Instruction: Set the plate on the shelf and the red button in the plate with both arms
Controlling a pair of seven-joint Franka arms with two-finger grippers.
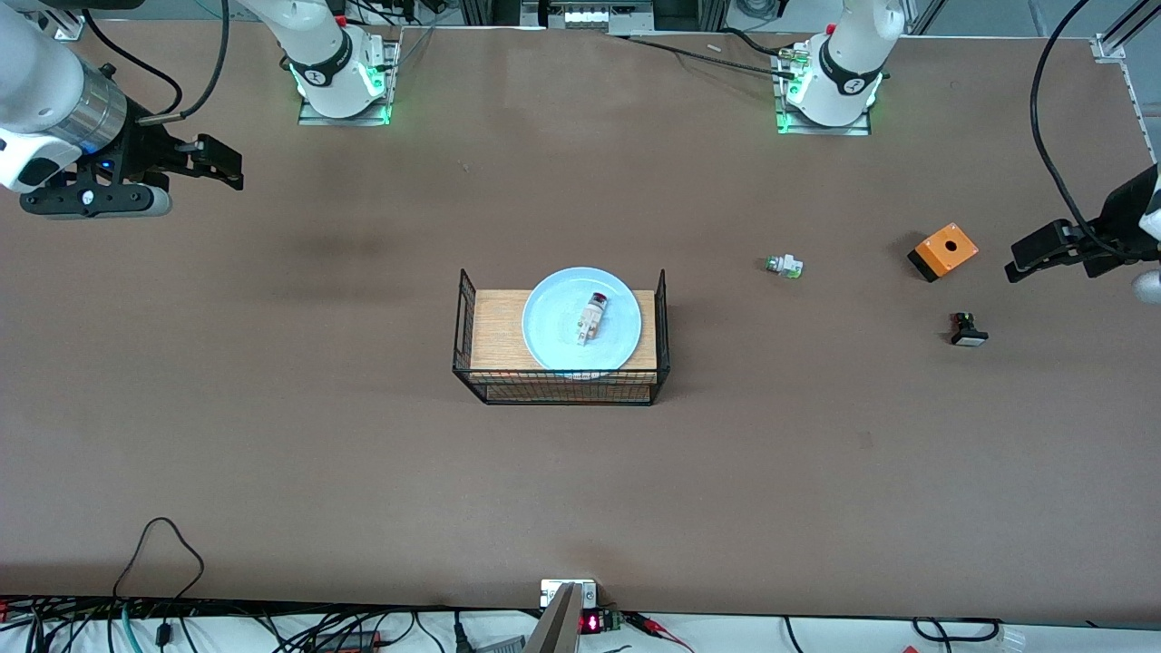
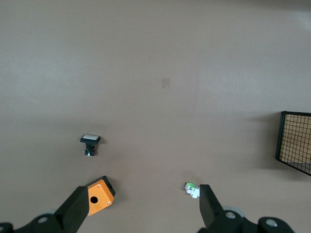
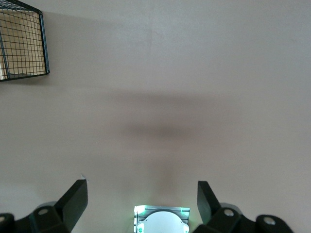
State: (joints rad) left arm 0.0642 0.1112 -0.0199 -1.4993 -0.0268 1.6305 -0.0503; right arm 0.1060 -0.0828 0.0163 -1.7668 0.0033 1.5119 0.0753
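The pale light-blue plate rests on a wooden board inside a black wire basket at the table's middle. The red button lies on its side on the plate, dark red cap toward the robots' bases. My right gripper hangs open and empty over bare table at the right arm's end, away from the basket; its wrist view shows only a corner of the basket. My left gripper is open and empty over the left arm's end, and shows in its wrist view.
At the left arm's end lie an orange box with a hole, a green-capped white part and a black white-faced button. The right arm's base shows below the right gripper.
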